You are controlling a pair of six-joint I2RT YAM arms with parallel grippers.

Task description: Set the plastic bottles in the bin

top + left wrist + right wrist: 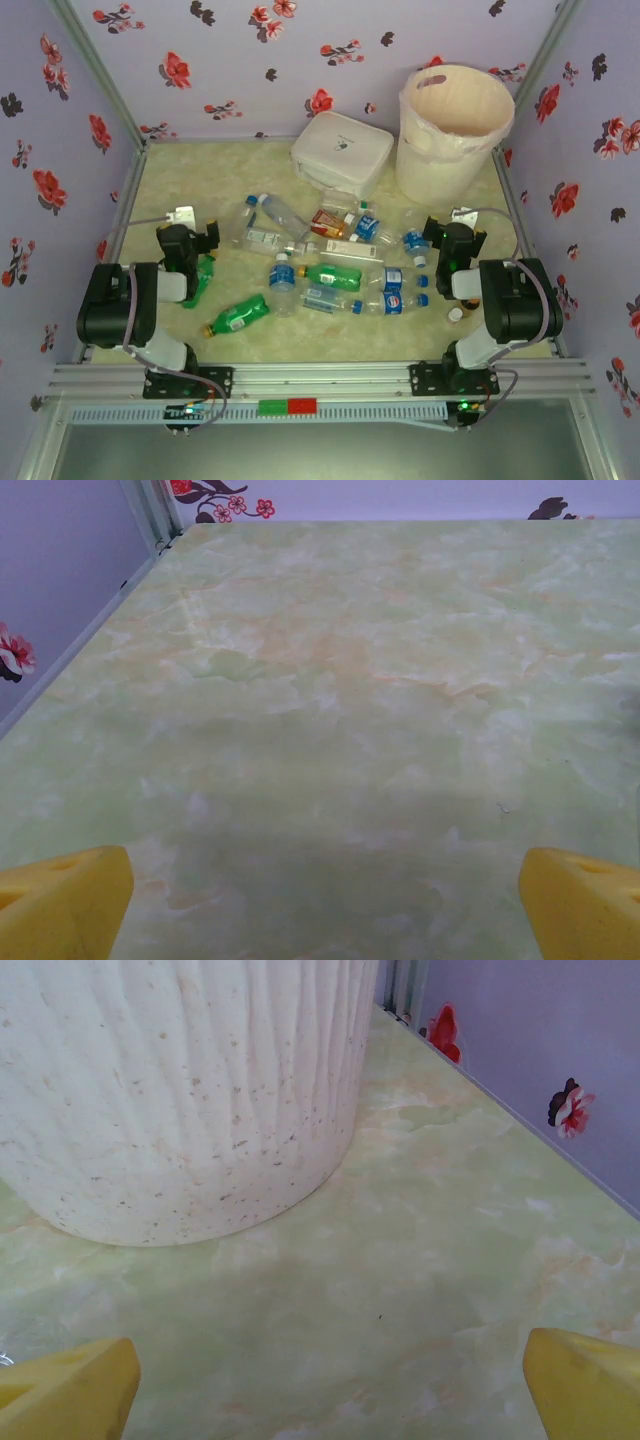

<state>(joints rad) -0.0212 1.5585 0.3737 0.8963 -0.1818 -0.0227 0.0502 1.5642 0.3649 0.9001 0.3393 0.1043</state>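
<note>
Green marbled table, floral walls: we see the plastic bottles all lying loose mid-table, while the bin at the far right seems to hold just its liner, so we judge the whole job remains. Our left gripper and right gripper both gape wide, empty, touching nothing

The table top is seen to be smooth and a little shiny, with a pale green stone pattern. The bin is matt cream, dotted with dark specks and marked with soft ridges. It is lined with a thin, crinkly plastic bag. The plastic bottles are made of shiny clear or green plastic. The front rail is made of dull grey metal.
</note>
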